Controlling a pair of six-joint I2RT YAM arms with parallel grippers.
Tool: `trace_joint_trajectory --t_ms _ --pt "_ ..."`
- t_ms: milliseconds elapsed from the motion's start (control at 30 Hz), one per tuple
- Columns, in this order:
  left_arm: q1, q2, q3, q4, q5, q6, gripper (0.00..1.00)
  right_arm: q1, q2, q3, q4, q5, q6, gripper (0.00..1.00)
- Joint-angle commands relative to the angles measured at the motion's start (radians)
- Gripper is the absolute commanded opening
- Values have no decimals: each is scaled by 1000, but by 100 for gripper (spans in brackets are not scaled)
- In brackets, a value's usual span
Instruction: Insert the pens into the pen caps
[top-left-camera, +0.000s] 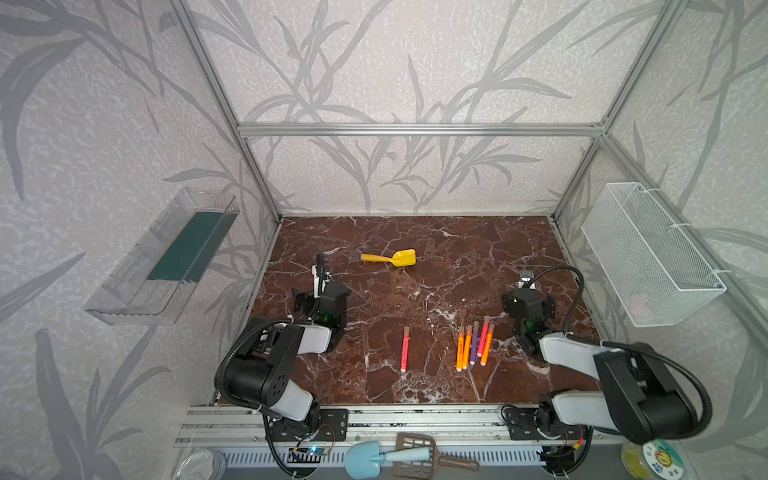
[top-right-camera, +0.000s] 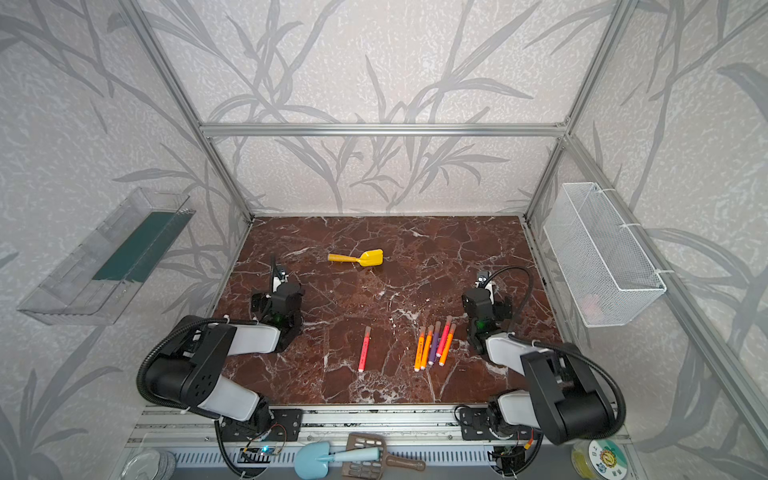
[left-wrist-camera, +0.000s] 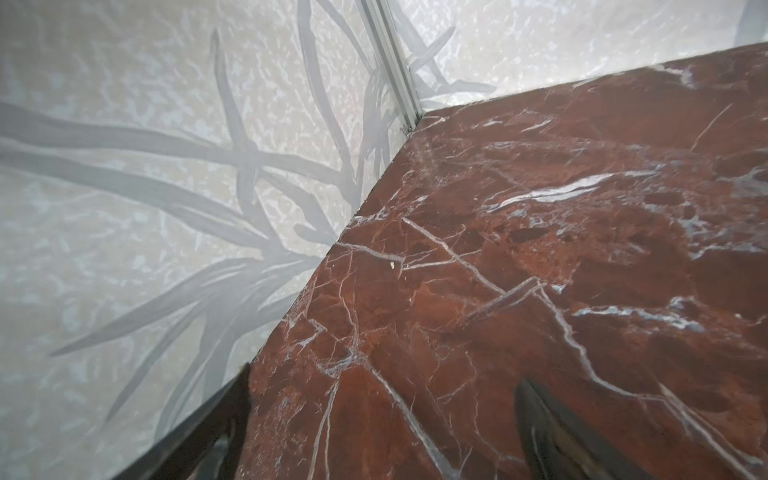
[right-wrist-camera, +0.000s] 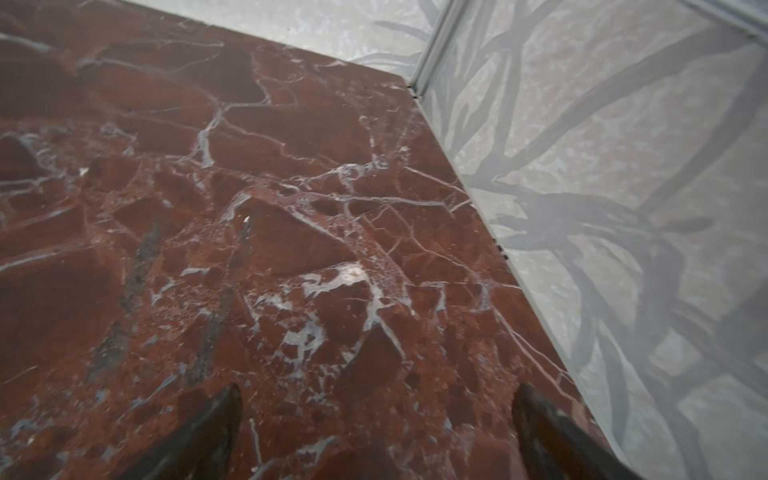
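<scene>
Pens (top-right-camera: 434, 345) lay in 2 groups on the marble tabletop (top-left-camera: 478, 266): 1 pink-red pen (top-left-camera: 404, 349) alone near the middle, and a cluster of 5 (top-left-camera: 473, 347) just beside the right arm. Each ran near-to-far, with a tan cap (top-left-camera: 406, 331) apparently already seated on its far end. The left gripper (left-wrist-camera: 382, 436) and right gripper (right-wrist-camera: 378, 419) both had their jaws spread wide and held nothing. They aimed at bare marble toward the far corners, so every pen lay behind the jaws. The right arm was nearer the cluster. The lone pen lay between the arms, probably nearer the left.
</scene>
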Motion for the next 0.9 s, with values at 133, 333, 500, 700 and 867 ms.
trace_joint_trajectory --t_ms 133,333,500,700,867 --pt "99 16 -127 374 325 -54 91 -36 -13 67 89 -282 -51 99" --pt "165 16 -54 170 395 -142 99 -100 274 -116 784 -409 -32 99" --pt "208 11 -8 60 453 -178 99 -87 160 39 315 -310 19 99" --pt "218 25 -29 129 465 -180 99 -87 148 63 256 -352 5 99" --pt "218 39 -37 163 466 -174 99 -86 177 43 337 -351 -2 99"
